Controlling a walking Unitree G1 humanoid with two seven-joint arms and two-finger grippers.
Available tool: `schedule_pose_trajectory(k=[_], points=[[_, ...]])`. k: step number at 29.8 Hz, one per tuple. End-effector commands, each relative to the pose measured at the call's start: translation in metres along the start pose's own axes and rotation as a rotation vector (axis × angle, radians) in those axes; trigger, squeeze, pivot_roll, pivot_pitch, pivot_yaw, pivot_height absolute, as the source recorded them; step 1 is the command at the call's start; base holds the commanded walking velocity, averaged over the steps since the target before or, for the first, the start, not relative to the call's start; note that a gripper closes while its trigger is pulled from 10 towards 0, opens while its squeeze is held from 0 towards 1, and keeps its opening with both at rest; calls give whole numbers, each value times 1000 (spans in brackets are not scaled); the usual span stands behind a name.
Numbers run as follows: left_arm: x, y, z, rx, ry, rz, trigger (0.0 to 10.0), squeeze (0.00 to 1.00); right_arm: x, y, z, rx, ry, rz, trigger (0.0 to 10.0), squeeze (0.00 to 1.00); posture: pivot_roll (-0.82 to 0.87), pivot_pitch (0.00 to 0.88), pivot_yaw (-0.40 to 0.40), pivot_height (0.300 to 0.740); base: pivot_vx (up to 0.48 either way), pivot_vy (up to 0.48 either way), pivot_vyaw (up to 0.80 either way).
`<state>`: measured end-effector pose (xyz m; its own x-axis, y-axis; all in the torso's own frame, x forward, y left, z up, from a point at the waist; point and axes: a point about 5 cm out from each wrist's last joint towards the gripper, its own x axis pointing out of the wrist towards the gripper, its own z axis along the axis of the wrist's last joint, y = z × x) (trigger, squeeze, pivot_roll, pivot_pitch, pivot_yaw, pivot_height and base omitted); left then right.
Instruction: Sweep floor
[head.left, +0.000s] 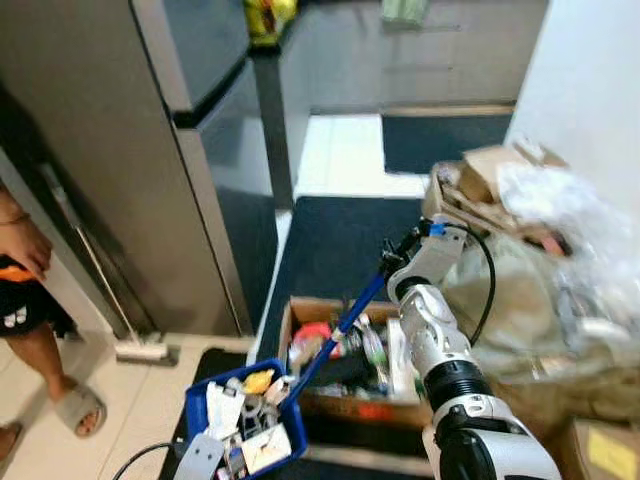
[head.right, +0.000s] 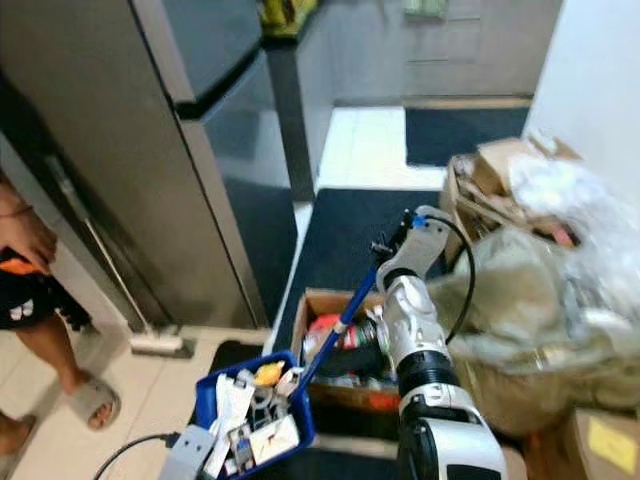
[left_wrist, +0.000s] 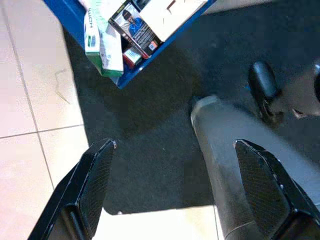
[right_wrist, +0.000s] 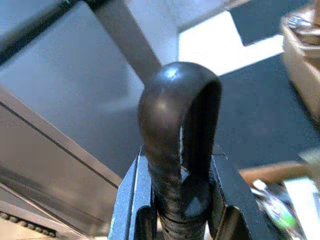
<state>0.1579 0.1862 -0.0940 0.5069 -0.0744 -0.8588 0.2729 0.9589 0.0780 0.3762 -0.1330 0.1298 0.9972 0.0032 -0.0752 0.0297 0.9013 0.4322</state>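
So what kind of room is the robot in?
Most likely a home kitchen. A tall grey fridge stands on the left, cabinets run along the back, and a dark mat lies on pale tiled floor, with boxes of clutter nearby.

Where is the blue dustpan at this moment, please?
The blue dustpan, full of litter, sits low in the head views, left of centre over the dark mat, just before the cardboard box; the right gripper holds its long handle.
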Motion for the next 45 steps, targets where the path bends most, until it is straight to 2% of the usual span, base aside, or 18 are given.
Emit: schedule_pose_trajectory(k=[1, 5, 12, 14, 15, 17, 19, 22, 23, 27, 30, 35, 37, 40, 42, 43, 44, 45], points=[[-1, 4, -4, 6, 20, 11, 10000, 0, 4, 16, 14, 110, -56, 48, 10000, 0, -51, 0, 60, 740, 480, 0, 0], [-1, 4, -2, 8, 13, 7, 10000, 0, 6, 18, 26, 200, -92, 51, 10000, 0, -51, 0, 60, 740, 480, 0, 0], [-1, 3, -2, 8, 11, 4, 10000, 0, 8, 16, 47, 212, -151, 42, 10000, 0, -49, 0, 61, 740, 480, 0, 0], [-1, 3, -2, 7, 11, 4, 10000, 0, 8, 14, 52, 192, -167, 33, 10000, 0, -49, 0, 62, 740, 480, 0, 0], [-1, 2, -2, 2, 12, 5, 10000, 0, 9, 11, 57, 143, -177, 14, 10000, 0, -49, 0, 62, 740, 480, 0, 0], [-1, 2, -2, 2, 12, 5, 10000, 0, 9, 11, 57, 143, -177, 14, 10000, 0, -49, 0, 62, 740, 480, 0, 0], [-1, 2, -4, -23, 19, 13, 10000, 0, 9, 0, 65, -7, -174, -9, 10000, 0, -49, 0, 64, 740, 0, 0, 0], [-1, 1, -4, -31, 19, 13, 10000, 0, 9, -4, 68, -58, -160, -7, 10000, 0, -49, 0, 65, 740, 0, 0, 0], [1, -5, -1, -33, 18, 8, 10000, 0, 8, -11, 74, -112, -130, -1, 10000, 0, -51, 0, 65, 740, 0, 0, 0], [1, -6, 0, -34, 17, 7, 10000, 0, 7, -12, 76, -123, -124, 1, 10000, 0, -51, 0, 65, 740, 0, 0, 0], [3, -10, 3, -31, 15, 3, 10000, 0, 6, -19, 90, -141, -143, -17, 10000, 0, -52, 0, 65, 740, 0, 0, 0], [2, -9, 3, -32, 16, 3, 10000, 0, 6, -25, 96, -153, -158, -45, 10000, 0, -51, 0, 66, 740, 0, 0, 0], [1, -5, 0, -35, 20, 6, 10000, 0, 6, -34, 102, -175, -162, -85, 10000, 0, -51, 0, 66, 740, 0, 0, 0], [1, -4, -1, -36, 21, 7, 10000, 0, 5, -38, 103, -185, -160, -99, 10000, 0, -51, 0, 66, 740, 0, 0, 0], [1, -3, -2, -38, 24, 8, 10000, 0, 4, -50, 105, -208, -128, -157, 10000, 0, -52, 0, 69, 740, 0, 0, -469], [1, -3, -2, -38, 24, 8, 10000, 0, 4, -50, 105, -208, -128, -157, 10000, 0, -52, 0, 69, 740, 0, 0, -513], [1, -3, -2, -40, 26, 8, 10000, 0, 2, -60, 107, -210, -102, -199, 10000, 0, -52, 0, 68, 740, 0, 0, -800], [1, -3, -2, -40, 26, 8, 10000, 0, 2, -60, 107, -210, -102, -199, 10000, 0, -52, 0, 68, 740, 0, 0, -800]])
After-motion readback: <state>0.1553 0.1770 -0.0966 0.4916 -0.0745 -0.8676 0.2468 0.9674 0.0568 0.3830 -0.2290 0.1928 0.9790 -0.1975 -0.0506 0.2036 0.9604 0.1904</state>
